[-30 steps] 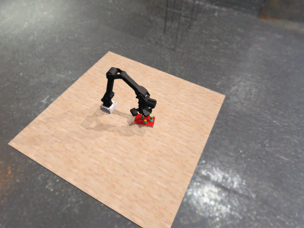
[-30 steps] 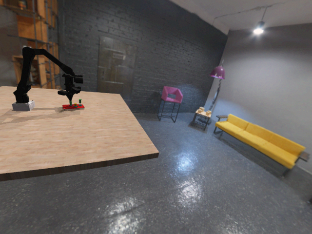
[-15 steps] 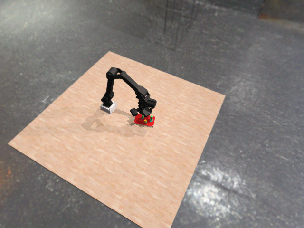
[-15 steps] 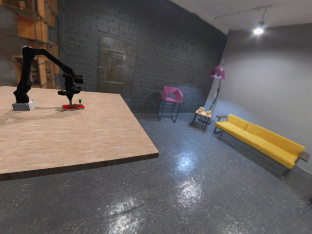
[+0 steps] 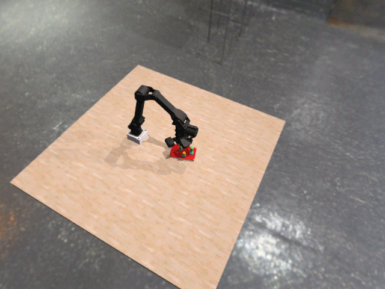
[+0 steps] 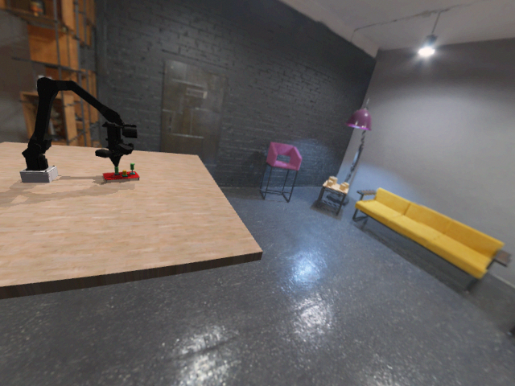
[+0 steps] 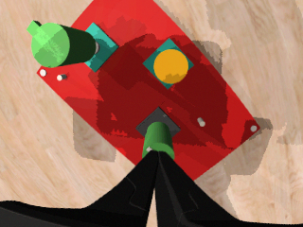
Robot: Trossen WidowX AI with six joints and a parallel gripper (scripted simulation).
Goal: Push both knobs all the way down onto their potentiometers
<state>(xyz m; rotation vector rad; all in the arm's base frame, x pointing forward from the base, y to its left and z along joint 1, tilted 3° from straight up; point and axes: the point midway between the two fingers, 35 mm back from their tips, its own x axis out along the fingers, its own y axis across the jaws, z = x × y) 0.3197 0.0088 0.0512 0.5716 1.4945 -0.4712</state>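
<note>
Two knobs: near green knob (image 7: 158, 140) stood right under the closed fingertips on its dark potentiometer; far green knob (image 7: 59, 44) stood tall on its teal one, at the other corner.
Orange knob (image 7: 172, 66): sat low between them.
Board (image 7: 135, 9): red, on the wooden table (image 5: 198, 198).
Claw: gripper (image 7: 155, 159) pressed together, pinching nothing, tips seemingly on the near knob.
Risk: an off-centre push could slip off and lever the potentiometer loose.
Cause: narrow tips, small knob top.
</note>
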